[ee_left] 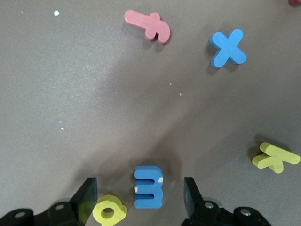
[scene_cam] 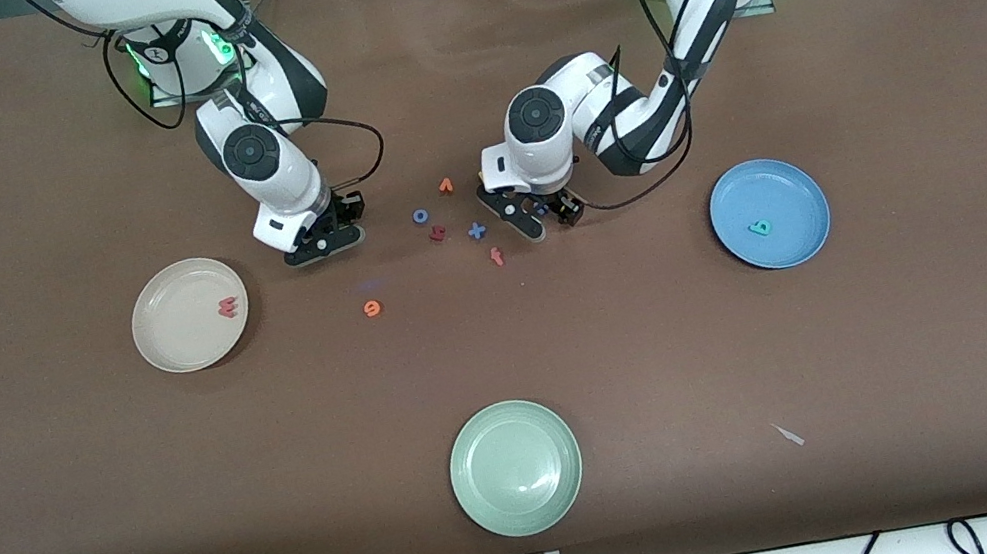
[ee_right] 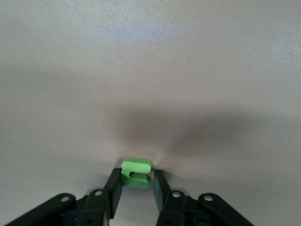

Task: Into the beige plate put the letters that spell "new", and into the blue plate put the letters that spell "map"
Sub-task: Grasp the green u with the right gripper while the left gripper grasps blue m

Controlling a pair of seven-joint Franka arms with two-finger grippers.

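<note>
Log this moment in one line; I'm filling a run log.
right gripper: closing on green n | left gripper: open over blue m | beige plate: w

Left gripper [ee_left: 140, 195] fingers [ee_left: 87, 190] apart w/ blue m [ee_left: 148, 186] between.

The middle of the brown table [scene_cam: 713, 25] is the crowded part: the left gripper [scene_cam: 544, 219] sits low over a blue m [ee_left: 148, 187] with a yellow looped letter [ee_left: 109, 210] just beside one finger [ee_left: 86, 194], and a yellow k [ee_left: 275, 157], a blue x [ee_left: 227, 47] and a pink f [ee_left: 148, 25] lie close around. The right gripper [scene_cam: 325, 244], pressed onto a green n [ee_right: 136, 171], has bare table around it. Wide bare stretches lie between the letter cluster and the beige plate [scene_cam: 183, 357], the blue plate [scene_cam: 802, 243] and the green plate [scene_cam: 522, 505].
</note>
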